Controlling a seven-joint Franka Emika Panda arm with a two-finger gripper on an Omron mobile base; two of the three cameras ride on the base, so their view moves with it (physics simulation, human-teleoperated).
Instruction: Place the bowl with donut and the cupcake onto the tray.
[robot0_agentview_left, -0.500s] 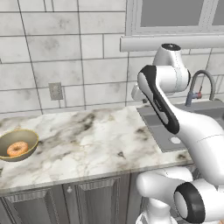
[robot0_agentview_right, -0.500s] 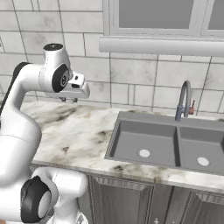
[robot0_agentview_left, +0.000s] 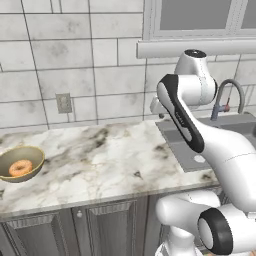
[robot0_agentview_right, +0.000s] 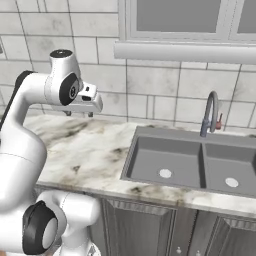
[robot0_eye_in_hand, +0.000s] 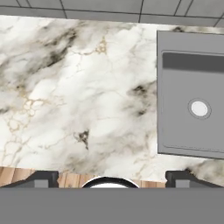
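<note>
1. The bowl (robot0_agentview_left: 20, 163) sits at the far left of the marble worktop (robot0_agentview_left: 100, 165) in the left base view, about midway between the front edge and the wall.
2. The donut (robot0_agentview_left: 20, 168), with its orange-pink glaze, lies inside the bowl on the yellowish bottom.
3. The claw (robot0_agentview_right: 79, 113) hangs from the raised white arm (robot0_agentview_left: 185, 120), high above the worktop and near its front edge, well apart from the bowl.
4. In the hand view its two dark finger tips (robot0_eye_in_hand: 41, 178) stand far apart at the bottom corners, so the claw is spread wide with nothing between them; bare marble lies below.
5. A grey double sink (robot0_agentview_right: 190, 165) is set into the worktop to the arm's right, with a curved faucet (robot0_agentview_right: 210, 115) behind it.
6. A wall outlet (robot0_agentview_left: 63, 103) sits on the tiles above the worktop, and a window sill (robot0_agentview_right: 185, 51) runs above the sink.
7. Dark grey cabinet doors (robot0_agentview_left: 100, 227) run under the worktop.
</note>
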